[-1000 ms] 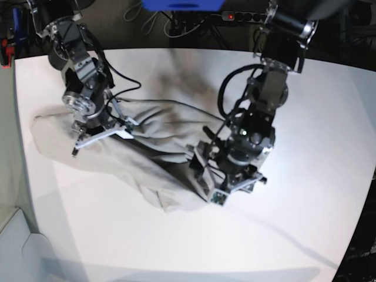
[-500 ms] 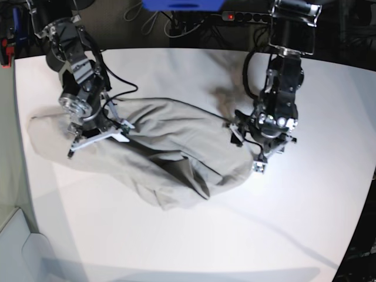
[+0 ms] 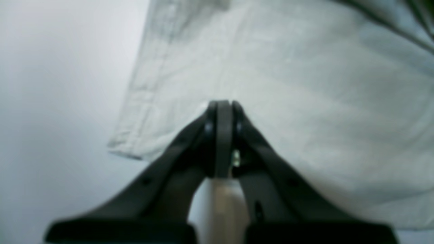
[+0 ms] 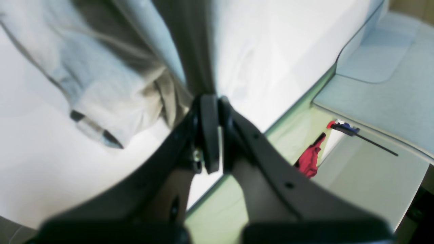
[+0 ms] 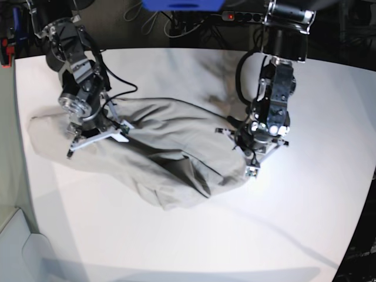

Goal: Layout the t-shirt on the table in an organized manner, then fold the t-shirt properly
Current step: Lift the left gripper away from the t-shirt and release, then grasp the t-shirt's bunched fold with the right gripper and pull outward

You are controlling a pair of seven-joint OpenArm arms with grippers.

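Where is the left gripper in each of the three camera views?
Base: the left gripper is right of centre, at the t-shirt's right edge.
Left wrist: bottom centre, jaws shut over the shirt near its hem corner.
Right wrist: not in view; the gripper there is the right one.
Shared landmark: the beige shirt on the white table.

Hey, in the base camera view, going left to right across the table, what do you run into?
Bare table → right gripper, shut on the t-shirt's left end → t-shirt, crumpled across the middle → left gripper, shut at the shirt's right edge → bare table again.
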